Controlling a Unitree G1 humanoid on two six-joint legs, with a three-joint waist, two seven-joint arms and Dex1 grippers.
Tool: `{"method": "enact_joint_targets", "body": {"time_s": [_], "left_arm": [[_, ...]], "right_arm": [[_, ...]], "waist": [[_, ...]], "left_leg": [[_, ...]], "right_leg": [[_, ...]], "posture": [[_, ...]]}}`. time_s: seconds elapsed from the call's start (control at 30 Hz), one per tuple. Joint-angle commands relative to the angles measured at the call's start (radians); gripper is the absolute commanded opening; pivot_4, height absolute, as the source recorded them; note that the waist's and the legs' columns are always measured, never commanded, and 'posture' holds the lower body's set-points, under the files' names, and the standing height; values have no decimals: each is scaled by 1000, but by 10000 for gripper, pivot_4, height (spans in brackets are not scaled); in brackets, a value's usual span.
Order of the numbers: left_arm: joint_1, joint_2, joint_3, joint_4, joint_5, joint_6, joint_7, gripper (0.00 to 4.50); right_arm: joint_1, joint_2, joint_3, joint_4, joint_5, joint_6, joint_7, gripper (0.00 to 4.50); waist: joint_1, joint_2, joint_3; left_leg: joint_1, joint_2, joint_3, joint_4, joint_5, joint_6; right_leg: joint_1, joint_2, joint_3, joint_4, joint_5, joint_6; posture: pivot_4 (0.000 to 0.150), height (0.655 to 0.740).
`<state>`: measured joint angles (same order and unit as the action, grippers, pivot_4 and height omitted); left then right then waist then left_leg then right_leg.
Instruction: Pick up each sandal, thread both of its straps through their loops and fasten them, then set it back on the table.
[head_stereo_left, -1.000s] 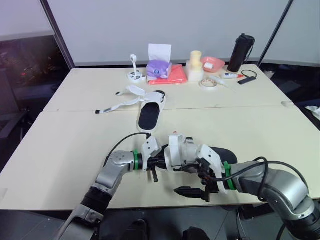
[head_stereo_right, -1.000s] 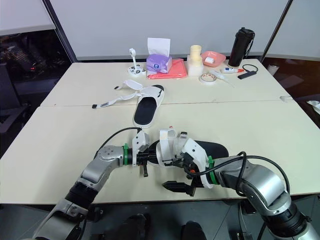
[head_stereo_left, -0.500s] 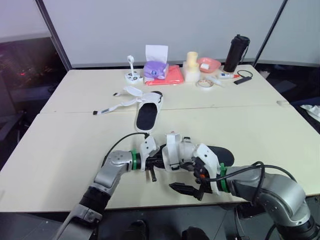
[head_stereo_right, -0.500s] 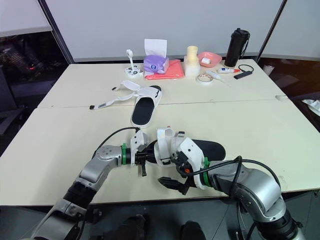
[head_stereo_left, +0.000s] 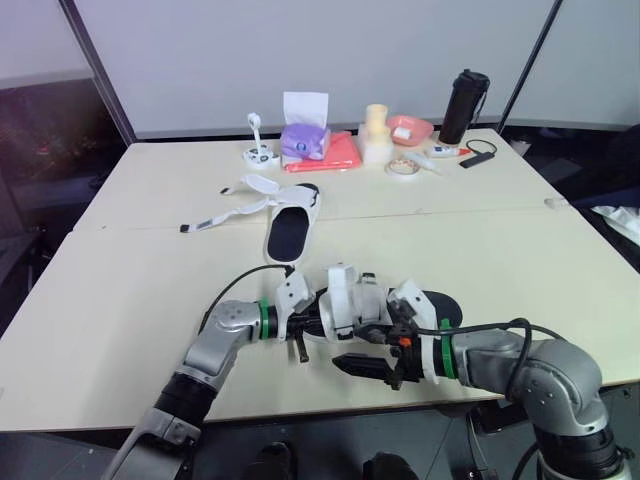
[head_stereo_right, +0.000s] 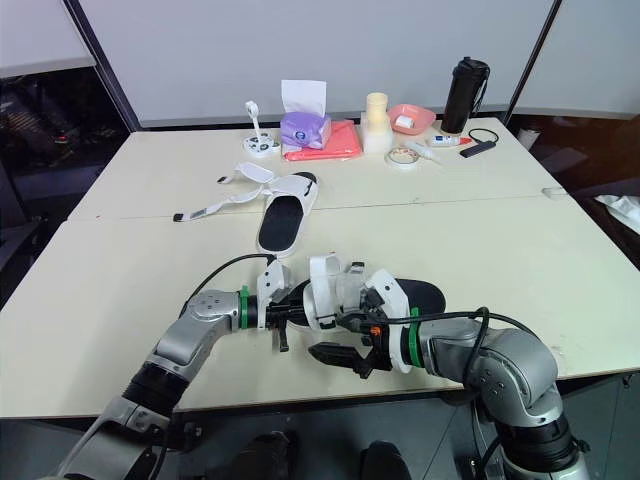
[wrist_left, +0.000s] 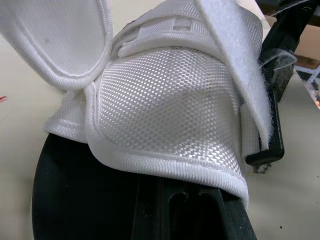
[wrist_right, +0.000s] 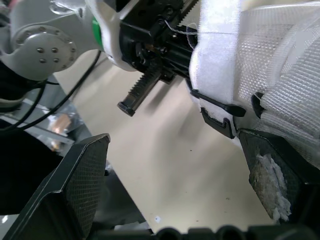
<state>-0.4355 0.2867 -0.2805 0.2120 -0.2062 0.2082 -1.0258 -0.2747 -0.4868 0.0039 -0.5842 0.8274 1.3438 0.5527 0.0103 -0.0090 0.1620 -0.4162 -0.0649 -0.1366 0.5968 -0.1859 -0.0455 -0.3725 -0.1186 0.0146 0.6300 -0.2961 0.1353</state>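
Table (head_stereo_left: 120, 290): cream, clutter along far edge.
Far sandal (head_stereo_left: 290, 225): flat mid-table, straps splayed open twd robot's left, not yet fastened.
Near sandal (head_stereo_left: 345, 300): close to front edge, btwn both arms, white mesh upper twd L side, bare black heel end twd R. Resting on table or just above it, cannot tell.
L gripper (head_stereo_left: 300, 325): looks clamped on sole rim under the upper.
R gripper (head_stereo_left: 365, 350): spread wide, holding nothing. One finger just beside the upper's side, other lower, nearer table edge.
Strap (wrist_left: 235, 65): draped over upper, fuzzy face showing.
Black plastic loop (wrist_right: 220, 117): at upper's side, just beside R finger.

Handling, as judgement: light. Sole semi-stiff, good anchor for L. Mesh & strap soft, floppy, likely to buckle if pushed. Best pinched near strap's free tip & fed flat. Loop rigid, slot narrow.
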Motion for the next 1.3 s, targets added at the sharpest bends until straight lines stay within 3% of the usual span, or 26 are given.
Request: {"method": "enact_joint_targets", "body": {"time_s": [0.03, 0.4, 0.5, 0.7, 1.0, 1.3], "left_arm": [[37, -12, -66, 33, 35, 35, -9, 0], [54, -10, -61, 12, 35, 37, 1, 0], [54, -11, -61, 13, 35, 37, 3, 0], [49, -19, -61, 20, 38, 33, 5, 0], [48, -24, -61, 21, 39, 33, 6, 0], [60, -20, -56, -8, 25, 63, 4, 0]], "right_arm": [[-40, -7, 41, 2, 44, -36, 68, 44232], [-81, -23, 109, 87, -12, -81, 74, 44232], [-79, -27, 112, 101, -22, -78, 69, 32038], [-72, -39, 118, 119, -42, -71, 63, 1009], [18, -107, 162, 92, -49, -75, 107, 377], [157, -327, 261, 6, -68, -235, 354, 377]], "waist": [[4, 0, 0], [4, 0, 0], [5, 0, 0], [5, 0, 0], [8, 0, 0], [8, 0, 0]], "left_leg": [[-1, 0, 0, 0, 0, 0], [-5, -5, -2, -1, 0, 0], [-5, -6, -2, -1, 0, 0], [-8, -7, -3, -1, 0, 0], [-8, -7, -3, 0, 0, 0], [-8, -7, -1, 0, 0, 0]], "right_leg": [[0, 0, 0, 0, 0, 0], [-3, -1, 0, -1, 0, 4], [-3, -1, 0, -1, -1, 3], [-4, -2, -1, -1, 0, 6], [-4, -2, -1, -1, 0, 6], [-2, -3, -3, -3, -2, 5]], "posture": [[1500, 7400], [1500, 7400], [1500, 7400], [1500, 7400], [1500, 7400], [1500, 7400]]}}
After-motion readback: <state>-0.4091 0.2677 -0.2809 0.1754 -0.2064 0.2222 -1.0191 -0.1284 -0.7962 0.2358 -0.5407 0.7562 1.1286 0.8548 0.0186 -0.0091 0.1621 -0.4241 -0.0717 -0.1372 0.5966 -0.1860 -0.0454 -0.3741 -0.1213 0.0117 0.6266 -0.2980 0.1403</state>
